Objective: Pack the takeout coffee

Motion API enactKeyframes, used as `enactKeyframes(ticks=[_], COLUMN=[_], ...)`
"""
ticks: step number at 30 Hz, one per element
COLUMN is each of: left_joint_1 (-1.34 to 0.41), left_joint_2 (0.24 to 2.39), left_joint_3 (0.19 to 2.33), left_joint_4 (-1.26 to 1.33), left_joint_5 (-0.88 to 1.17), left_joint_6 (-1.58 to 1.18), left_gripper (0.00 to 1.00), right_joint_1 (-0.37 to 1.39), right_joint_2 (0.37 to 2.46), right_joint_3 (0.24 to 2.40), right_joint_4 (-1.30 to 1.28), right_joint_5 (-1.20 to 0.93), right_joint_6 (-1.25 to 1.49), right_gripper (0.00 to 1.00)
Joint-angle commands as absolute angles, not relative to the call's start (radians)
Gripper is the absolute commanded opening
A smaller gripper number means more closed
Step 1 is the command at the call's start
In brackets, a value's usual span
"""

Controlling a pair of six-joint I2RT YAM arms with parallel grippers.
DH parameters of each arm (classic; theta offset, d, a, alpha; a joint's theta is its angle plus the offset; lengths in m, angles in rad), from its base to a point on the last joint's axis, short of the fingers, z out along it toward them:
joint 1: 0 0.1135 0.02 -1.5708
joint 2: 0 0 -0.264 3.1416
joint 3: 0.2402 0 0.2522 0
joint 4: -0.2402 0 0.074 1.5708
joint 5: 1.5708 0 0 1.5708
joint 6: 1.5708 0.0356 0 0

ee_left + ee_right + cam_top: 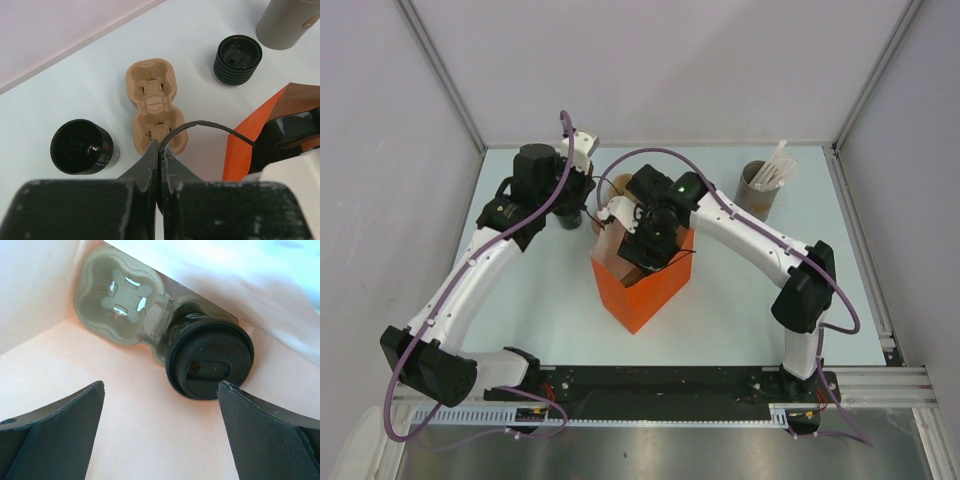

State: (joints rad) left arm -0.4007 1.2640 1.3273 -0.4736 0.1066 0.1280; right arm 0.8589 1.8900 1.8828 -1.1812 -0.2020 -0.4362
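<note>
Now the cup [209, 360], black with a black lid, stands inside the orange bag [650, 300]. It is seated in one well of a pulp carrier [107, 305], and the other well is bare. A line of pale print runs on the cup's wall just under the lid, too small to read. No brand shows anywhere. The right gripper [161, 385] hangs above it in the bag's mouth, its jaws spread wide with nothing between them. The left gripper [159, 150] is pressed closed on the bag's thin dark handle over the table. Below it lie a second carrier [155, 90], a stack of black cups [82, 146] [238, 59], a stack of black lids and a grey cylinder [290, 20].
</note>
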Motion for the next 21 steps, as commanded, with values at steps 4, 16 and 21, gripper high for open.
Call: enactKeyframes(ticks=[4, 16, 21], left_joint_1=[-0.399, -0.399, -0.399], left_joint_2=[1.241, 1.239, 1.238], left_joint_3=[1.335, 1.335, 1.335], left_joint_4=[-0.457, -0.46, -0.462], left_joint_5=[0.097, 0.104, 0.106], left_joint_6=[0.106, 0.11, 0.112], left_gripper=[0.01, 0.03, 0.05], right_joint_1=[0.833, 0.819, 0.807], right_joint_2=[1.801, 1.772, 1.735], right_joint_3=[1.999, 2.054, 2.068], right_joint_4=[-1.25, -1.284, -1.25], right_joint_5=[-0.268, -0.302, -0.318], right_joint_6=[-0.465, -0.476, -0.486], right_gripper=[1.0, 1.0, 1.0])
